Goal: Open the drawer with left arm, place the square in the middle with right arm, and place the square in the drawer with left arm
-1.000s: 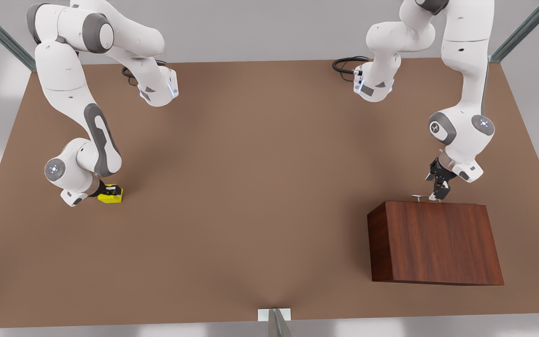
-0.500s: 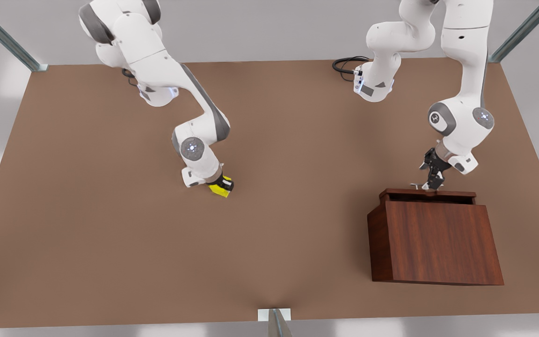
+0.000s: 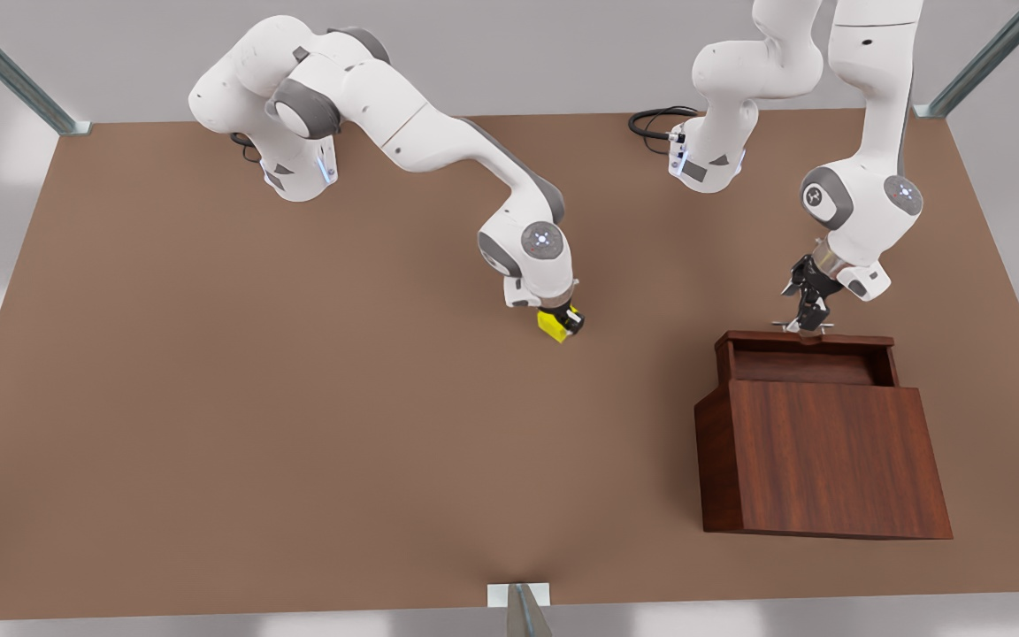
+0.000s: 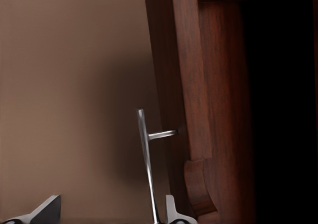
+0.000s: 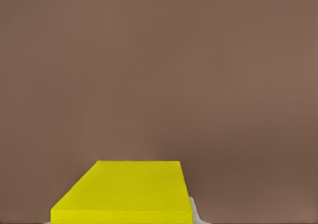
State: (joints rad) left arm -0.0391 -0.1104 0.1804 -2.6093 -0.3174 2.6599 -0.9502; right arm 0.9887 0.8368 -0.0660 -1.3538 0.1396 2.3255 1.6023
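the left gripper (image 3: 808,320) is sitting at the drawer (image 3: 806,356) on the front view's right, its black fingers reaching down to the slim silver handle (image 3: 791,325) at the drawer's far edge. in the left wrist view the handle (image 4: 145,159) is running between two fingertips (image 4: 171,211), one on each side of the bar, but whether they are pressing on it or standing just off it i cannot tell. the drawer is standing part way out of the wooden cabinet (image 3: 828,460), showing a shallow open tray with reddish-brown walls; the drawer front (image 4: 194,110) is filling much of the left wrist view, with dark shadow beyond it.

the right gripper (image 3: 563,320) is hanging low over the table (image 3: 297,398) close to its middle, well apart from the cabinet and to the front view's left of it. its fingers are clamped on the square (image 3: 552,326), the yellow cube sitting between them at the tip of the white arm. in the right wrist view the square (image 5: 124,191) is showing its yellow top face close to the camera, with bare brown tabletop (image 5: 159,70) stretching beyond. whether the cube is touching the table or being held just above it i cannot tell

a coiled black cable (image 3: 655,122) is lying by the base of the left arm at the table's far edge
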